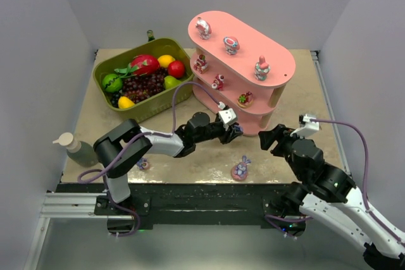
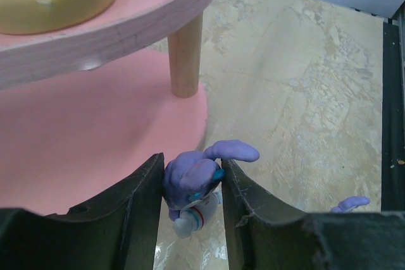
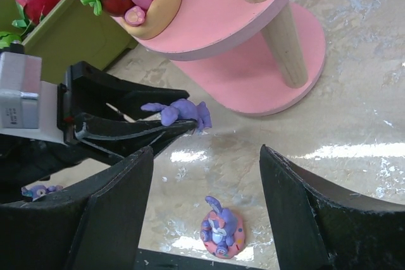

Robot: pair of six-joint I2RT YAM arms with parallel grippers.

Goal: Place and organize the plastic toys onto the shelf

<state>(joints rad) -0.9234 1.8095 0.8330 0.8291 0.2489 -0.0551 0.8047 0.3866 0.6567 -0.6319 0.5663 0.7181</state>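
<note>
Left gripper (image 1: 235, 132) pinches purple figurine (image 2: 192, 178) just beside bottom board of shelf (image 2: 95, 131); right gripper (image 3: 205, 151) gapes empty.

Nine plastic toys (image 1: 240, 169), one shelf (image 1: 250, 42), one green basket (image 1: 155, 107), one bottle (image 1: 76, 148)

Purple figurine (image 2: 192, 180) body partly hidden between left tool (image 2: 193, 164) jaws.

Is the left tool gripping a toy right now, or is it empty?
Gripping: the left tool has its fingers pressed on both sides of a purple long-eared toy, beside the bottom board of the shelf.
</note>
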